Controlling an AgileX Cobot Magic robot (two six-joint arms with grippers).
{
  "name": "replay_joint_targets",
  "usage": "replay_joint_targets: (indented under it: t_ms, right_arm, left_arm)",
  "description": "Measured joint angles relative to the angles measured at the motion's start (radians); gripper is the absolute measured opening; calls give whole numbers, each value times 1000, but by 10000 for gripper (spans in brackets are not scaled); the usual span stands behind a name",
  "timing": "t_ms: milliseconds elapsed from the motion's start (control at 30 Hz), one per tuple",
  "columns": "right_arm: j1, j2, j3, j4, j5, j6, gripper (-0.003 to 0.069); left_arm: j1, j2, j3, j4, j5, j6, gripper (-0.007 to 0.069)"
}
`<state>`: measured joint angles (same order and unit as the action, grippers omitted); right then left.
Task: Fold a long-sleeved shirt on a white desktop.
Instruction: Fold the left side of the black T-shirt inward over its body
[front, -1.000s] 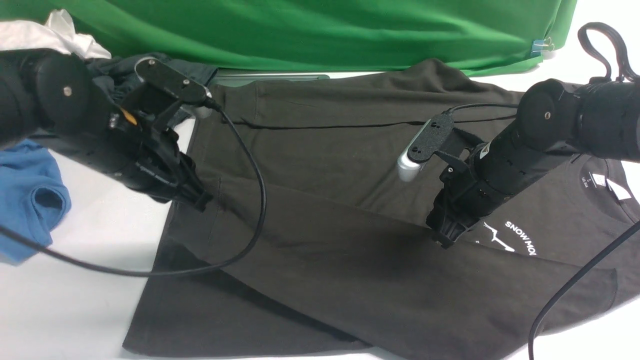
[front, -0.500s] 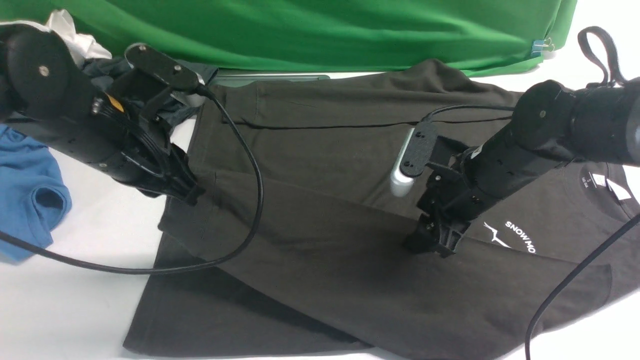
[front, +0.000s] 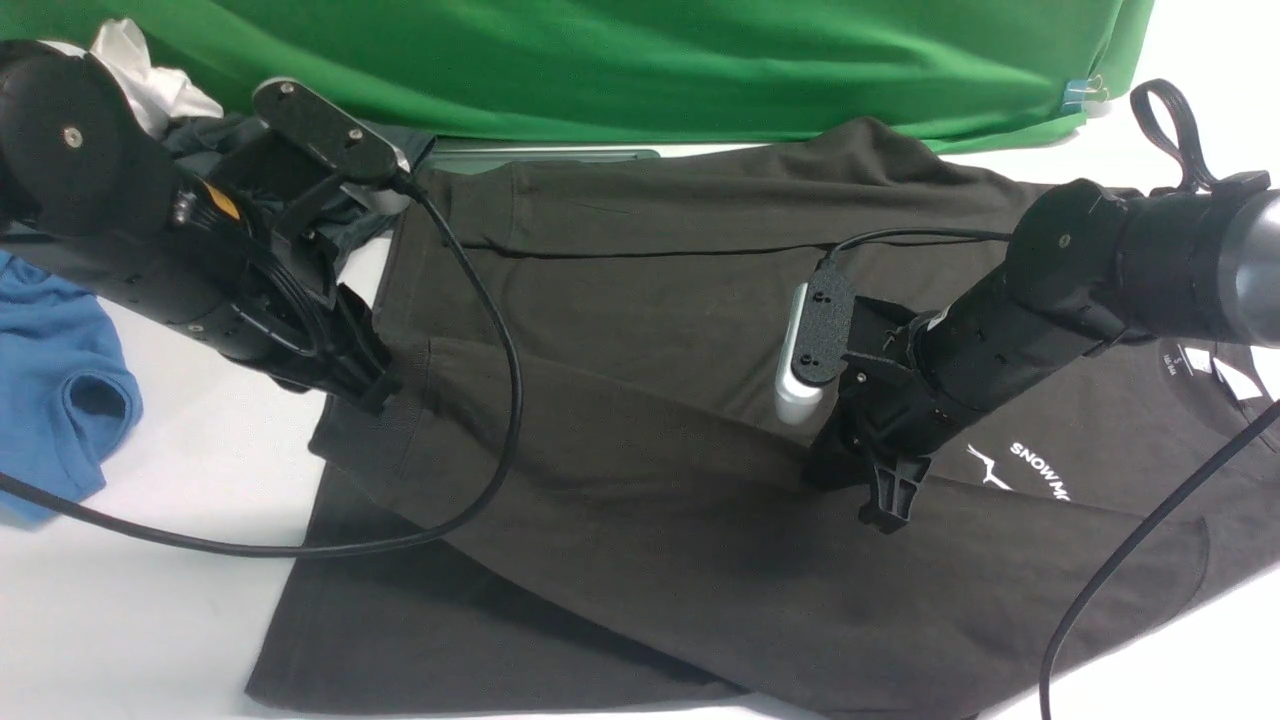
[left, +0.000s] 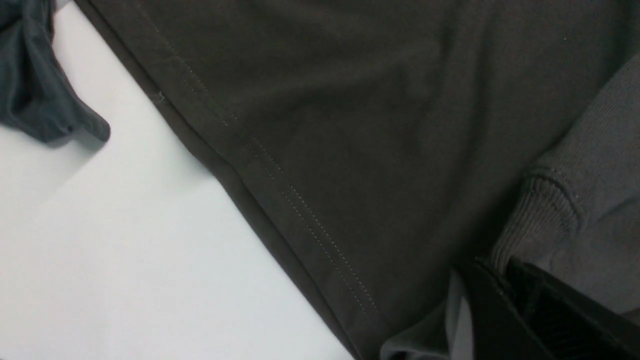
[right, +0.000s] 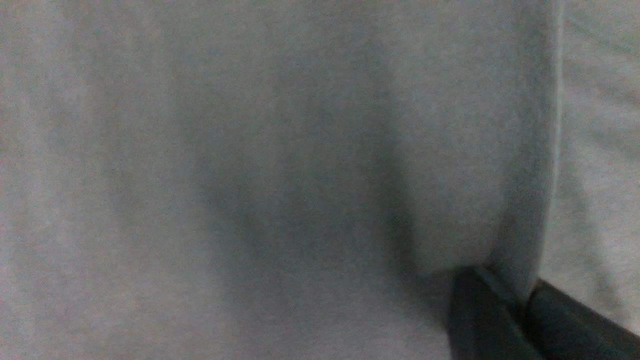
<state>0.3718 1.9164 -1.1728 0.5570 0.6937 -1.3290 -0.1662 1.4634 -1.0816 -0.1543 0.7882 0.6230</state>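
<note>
The black long-sleeved shirt (front: 640, 330) lies spread flat on the white counter (front: 150, 620), filling the front view from the centre out to 3 o'clock, its hem toward 9 o'clock and its collar toward 3. One sleeve (front: 620, 470) is laid slantwise across the body, running from about 9 o'clock down toward 4. The left claw (front: 380, 388) is at the 9 o'clock end of that sleeve, jaws pressed narrow on the ribbed cuff (left: 545, 210), which the left wrist view shows drawn up between them just beside the stitched hem. The right claw (front: 885, 505) is at roughly 3 o'clock of centre, just beside the white chest print (front: 1035, 475), jaws nearly together with a raised fold of the sleeve cloth between them. The cloth looks soft, limp and light, so it will likely sag and drag wherever it is unsupported, and a one-point pull would bunch it. The cuff and a seam or folded edge seem the firmest holds, taken at two well-separated points so the sleeve stays taut. A blue shirt (front: 60, 400) lies at 9 o'clock, well apart.
</note>
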Motion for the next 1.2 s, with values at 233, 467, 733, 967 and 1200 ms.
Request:
replay_joint_targets:
  t_ms: [233, 467, 733, 967, 1200]
  right_arm:
    - [-8, 0, -37, -26, 93, 52, 17]
    - [-69, -1, -76, -30, 93, 164, 16]
    - [-73, -1, -79, -30, 1, 202, 16]
    - [-73, -1, -79, -31, -56, 215, 16]
    - [-73, -2, -79, -66, -122, 294, 178]
  left_arm:
    - [0, 0, 0, -1, -28, 4, 36]
    - [0, 0, 0, -7, -71, 4, 36]
    - [0, 82, -8, 11, -150, -25, 36]
    - [0, 213, -95, 79, -162, -94, 36]
    - [0, 311, -183, 128, -162, -121, 36]
